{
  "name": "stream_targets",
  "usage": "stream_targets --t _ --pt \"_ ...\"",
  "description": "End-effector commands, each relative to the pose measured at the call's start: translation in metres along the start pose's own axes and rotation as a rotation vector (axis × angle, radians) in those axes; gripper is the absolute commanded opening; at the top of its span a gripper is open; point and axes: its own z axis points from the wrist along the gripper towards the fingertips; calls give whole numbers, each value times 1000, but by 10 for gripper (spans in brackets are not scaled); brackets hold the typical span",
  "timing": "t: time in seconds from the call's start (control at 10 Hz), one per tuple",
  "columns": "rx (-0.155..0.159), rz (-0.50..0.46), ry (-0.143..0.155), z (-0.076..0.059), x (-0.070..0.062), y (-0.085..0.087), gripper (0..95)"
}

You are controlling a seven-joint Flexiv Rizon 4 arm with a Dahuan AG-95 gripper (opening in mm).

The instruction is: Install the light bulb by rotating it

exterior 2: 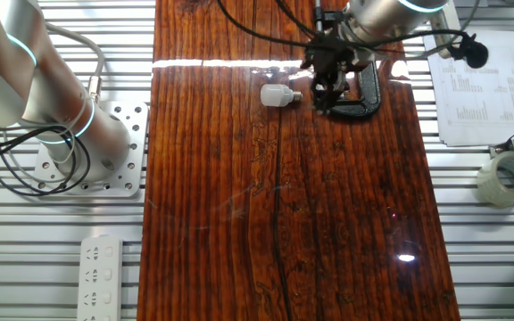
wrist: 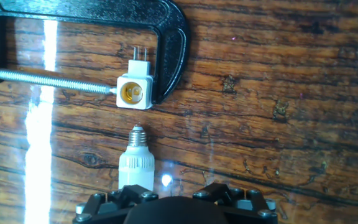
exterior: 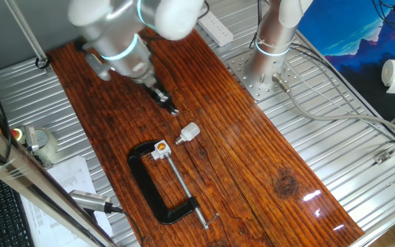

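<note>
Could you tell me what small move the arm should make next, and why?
Probably lower the gripper onto the light bulb and close the fingers on it. The bulb lies loose on the wooden table, its screw base pointing toward the socket held in the C-clamp, not yet grasped or threaded in.

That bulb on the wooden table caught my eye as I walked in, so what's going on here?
A robot arm is set to screw the light bulb into a small white socket, which is held in a black C-clamp lying on the table. The bulb lies loose on its side, its screw base pointing at the socket but apart from it. The hand hovers near the bulb, holding nothing; its fingers are open.
</note>
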Motion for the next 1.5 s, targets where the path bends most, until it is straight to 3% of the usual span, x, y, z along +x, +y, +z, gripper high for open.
stream_targets --t 0.1,0.5,0.6,0.8,1.3,1.5 --pt "13 -3 -102 21 18 7 760" --pt "16 5 -130 38 30 10 760" --pt "20 -11 -166 40 29 10 760" --pt "21 -13 -190 40 29 10 760" --pt "29 9 -197 42 31 13 760" --pt "25 41 -236 62 45 27 760"
